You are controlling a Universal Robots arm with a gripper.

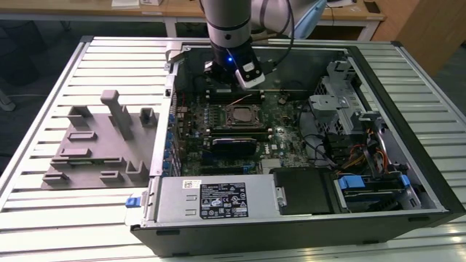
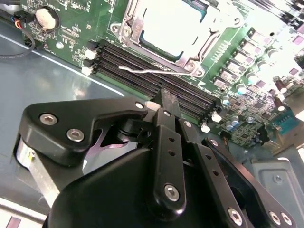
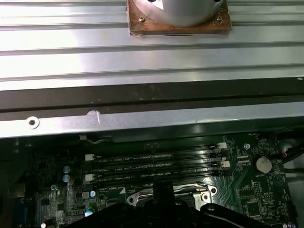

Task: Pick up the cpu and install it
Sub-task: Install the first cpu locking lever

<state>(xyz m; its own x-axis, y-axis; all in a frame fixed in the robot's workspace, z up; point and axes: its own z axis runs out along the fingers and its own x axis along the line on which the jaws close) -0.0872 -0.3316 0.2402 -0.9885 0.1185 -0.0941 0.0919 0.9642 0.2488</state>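
While the arm reaches down into the open computer case point(image 1: 378, 82), its end effector point(image 1: 246, 82) hangs above the memory slots point(image 2: 156, 66) at the far side of the motherboard point(image 1: 240, 131) in the exterior view. In the second wrist view the end effector point(image 2: 164, 102) has its black fingers point(image 2: 167, 142) drawn together with nothing between them; their tips sit over the row of dark memory slots, just beside the socket frame point(image 2: 190, 57). The cpu point(image 2: 173, 23) lies flat inside that metal-framed socket, its pale shiny top facing up, and a thin wire lever point(image 2: 147, 71) sticks out at an angle from the frame's corner over the slots. In the exterior view the cpu point(image 1: 240, 115) sits at the middle of the board, close below the end effector. A grey tray point(image 1: 102, 142) with raised blocks rests on the slatted tabletop point(image 1: 65, 71), well apart at the exterior view's left of the case. A power supply point(image 1: 218, 199) lines the near edge of the case.
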